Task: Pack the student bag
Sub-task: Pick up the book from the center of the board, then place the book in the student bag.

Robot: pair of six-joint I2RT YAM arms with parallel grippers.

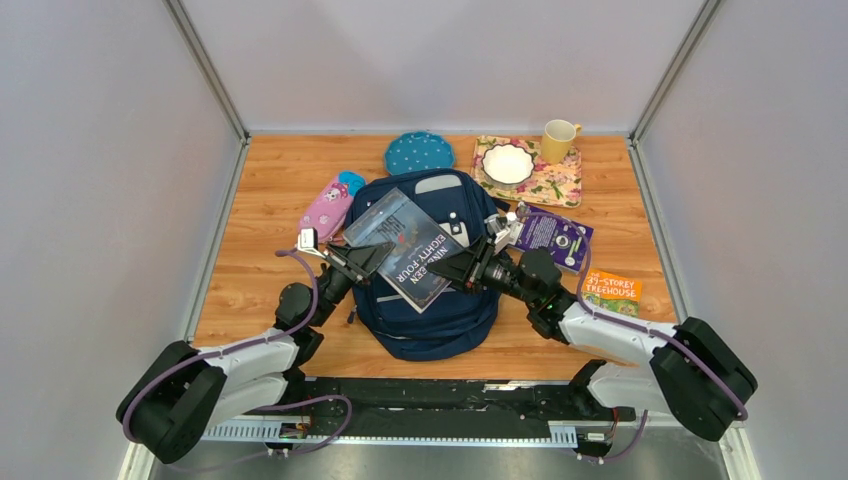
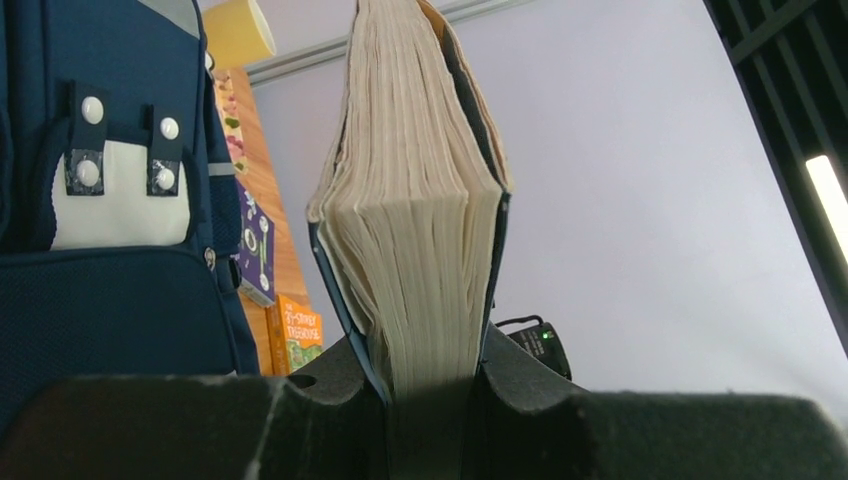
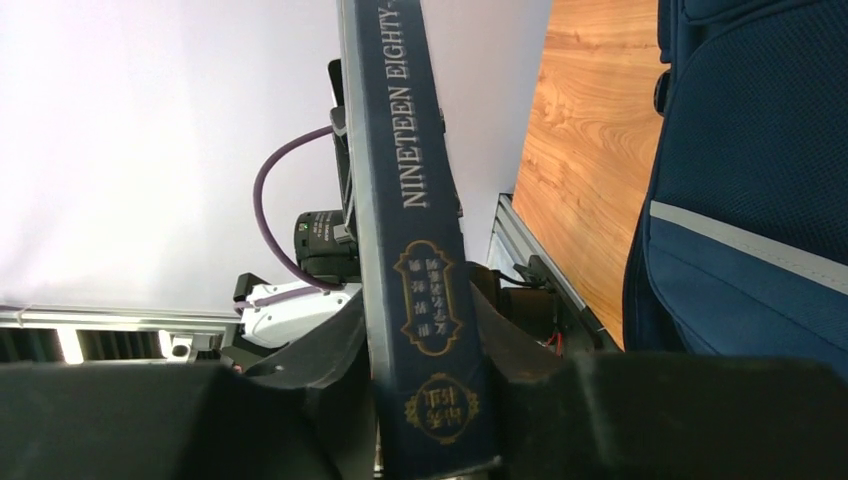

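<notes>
The student bag (image 1: 440, 320), a large navy backpack, lies flat in the middle of the table. Above it hangs a dark blue book, "Nineteen Eighty-Four" (image 1: 405, 245), held from both sides. My left gripper (image 1: 372, 258) is shut on its page edge (image 2: 420, 200), its jaws tight on both covers (image 2: 435, 385). My right gripper (image 1: 470, 265) is shut on the spine (image 3: 410, 200), with a finger pressed against each side (image 3: 425, 350). The bag's white patch (image 2: 110, 215) shows in the left wrist view, and its pale stripe (image 3: 760, 250) in the right wrist view.
A pink pencil case (image 1: 326, 208) lies left of the bag and a blue dotted pouch (image 1: 419, 153) behind it. At the back right are a floral tray (image 1: 560, 185) with a white bowl (image 1: 508, 163), and a yellow mug (image 1: 558, 140). A purple book (image 1: 555, 237) and an orange book (image 1: 611, 291) lie to the right.
</notes>
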